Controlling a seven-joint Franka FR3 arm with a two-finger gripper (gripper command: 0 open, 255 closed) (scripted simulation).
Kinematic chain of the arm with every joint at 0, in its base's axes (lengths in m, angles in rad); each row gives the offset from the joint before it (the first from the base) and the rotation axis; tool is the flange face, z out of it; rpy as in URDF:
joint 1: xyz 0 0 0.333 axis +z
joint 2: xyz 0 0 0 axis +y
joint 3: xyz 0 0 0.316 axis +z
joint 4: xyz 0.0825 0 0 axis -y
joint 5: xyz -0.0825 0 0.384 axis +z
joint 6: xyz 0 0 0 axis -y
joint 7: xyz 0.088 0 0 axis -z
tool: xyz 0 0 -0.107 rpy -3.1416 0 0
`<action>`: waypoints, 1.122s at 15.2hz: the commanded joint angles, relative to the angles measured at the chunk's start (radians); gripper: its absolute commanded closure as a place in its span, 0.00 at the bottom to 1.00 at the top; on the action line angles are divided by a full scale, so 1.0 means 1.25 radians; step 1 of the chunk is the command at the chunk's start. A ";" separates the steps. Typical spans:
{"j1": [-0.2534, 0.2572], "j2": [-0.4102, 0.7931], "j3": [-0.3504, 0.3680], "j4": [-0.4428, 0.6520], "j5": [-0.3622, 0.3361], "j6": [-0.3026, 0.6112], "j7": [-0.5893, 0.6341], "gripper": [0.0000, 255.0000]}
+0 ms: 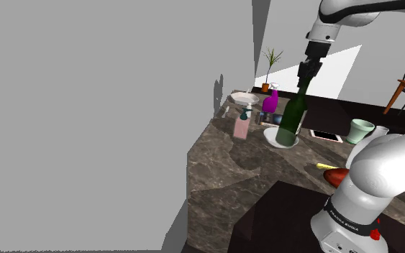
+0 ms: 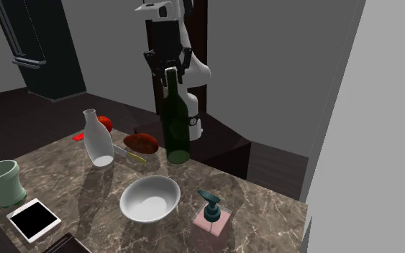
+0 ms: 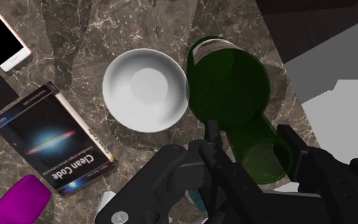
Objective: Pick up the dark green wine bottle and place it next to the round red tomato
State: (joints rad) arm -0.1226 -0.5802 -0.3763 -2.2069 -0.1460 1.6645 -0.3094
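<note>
The dark green wine bottle [image 1: 292, 115] [image 2: 175, 122] [image 3: 234, 83] stands upright beside a white bowl [image 1: 280, 139] [image 2: 150, 198] [image 3: 147, 89] on the dark marble counter [image 1: 222, 172]. My gripper [image 1: 307, 77] [image 2: 170, 72] [image 3: 250, 137] comes down from above and is shut on the bottle's neck. I cannot tell whether the base touches the counter. The round red tomato [image 2: 104, 123] lies behind a white vase [image 2: 96, 140], toward the second exterior view's left.
A darker red lump [image 2: 142, 142] [image 1: 335, 176] and a yellow-handled knife [image 2: 132, 154] lie between bottle and vase. Also on the counter: a pink soap dispenser [image 1: 242, 126] [image 2: 211, 219], purple spray bottle [image 1: 270, 100], book [image 3: 53, 137], phone [image 2: 34, 219], green cup [image 1: 359, 131].
</note>
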 commanded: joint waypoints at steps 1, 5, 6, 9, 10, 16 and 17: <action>0.002 0.004 0.004 0.025 0.003 -0.022 0.001 1.00; 0.005 0.012 0.008 0.075 0.008 -0.063 0.000 1.00; 0.006 0.015 0.009 0.088 0.010 -0.073 0.000 1.00; 0.009 0.024 0.011 0.127 0.013 -0.104 -0.001 1.00; 0.010 0.027 0.012 0.141 0.015 -0.114 -0.001 1.00; 0.015 0.051 0.014 0.225 0.023 -0.176 -0.004 1.00; 0.016 0.056 0.014 0.240 0.024 -0.186 -0.005 1.00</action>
State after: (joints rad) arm -0.1027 -0.5140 -0.3582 -1.9218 -0.1169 1.4438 -0.3140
